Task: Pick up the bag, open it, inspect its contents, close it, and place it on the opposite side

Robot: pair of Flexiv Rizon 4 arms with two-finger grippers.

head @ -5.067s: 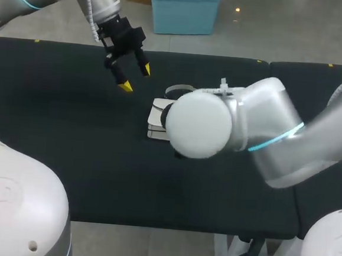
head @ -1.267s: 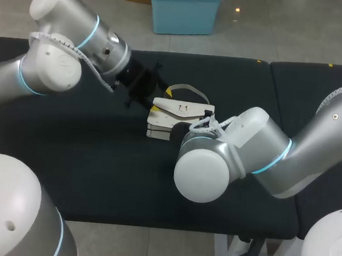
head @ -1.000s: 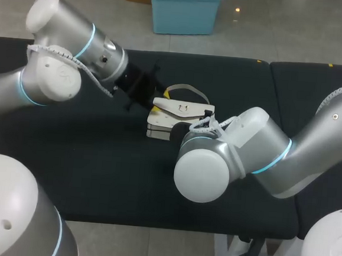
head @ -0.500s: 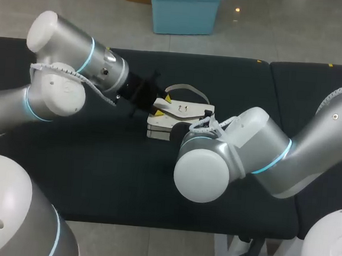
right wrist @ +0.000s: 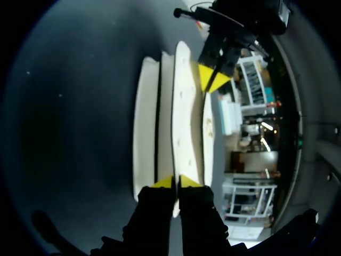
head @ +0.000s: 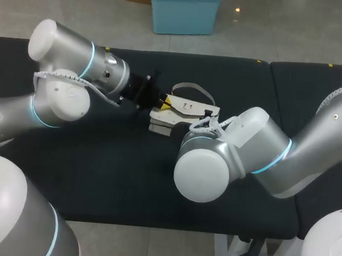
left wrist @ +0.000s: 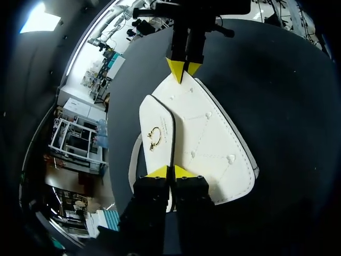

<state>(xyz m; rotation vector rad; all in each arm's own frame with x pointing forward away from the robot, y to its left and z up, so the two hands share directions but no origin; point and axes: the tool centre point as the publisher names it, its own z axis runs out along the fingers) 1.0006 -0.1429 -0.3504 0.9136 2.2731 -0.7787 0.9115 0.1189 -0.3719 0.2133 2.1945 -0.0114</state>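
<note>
Black tabletop (head: pixel 96 175) carries one task item, the white bag (head: pixel 184 110). It sits near the middle, closer to the far edge than to the near one.

1. Nearest the near edge, the right arm (head: pixel 234 151) comes in from the right edge. Its bulk covers its own claw in the head view.
2. In the right wrist view, the right claw (right wrist: pixel 175 182) has its tips together, clamped on a thin white panel at the end of the bag nearer the right edge.
3. At the opposite end, the left claw (left wrist: pixel 170 172) is still closing on the bag's edge. A gold clasp (left wrist: pixel 154 137) lies a short way ahead of its tips.
4. The strap (head: pixel 192 89) loops out on the far side of the bag.

Change: five seconds ago the left claw hung apart, well clear of the bag toward the far left corner. It has since come in to the bag's end and is closing. In the last half second the bag's top panel has shifted toward the far edge and tilted. Only the right grip appears established, and the opening of the bag is probably starting. The bag is not yet opened.

Not determinable:
- whether the bag's underside has left the tabletop;
- which white layer is flap and which is body;
- the contents.
</note>
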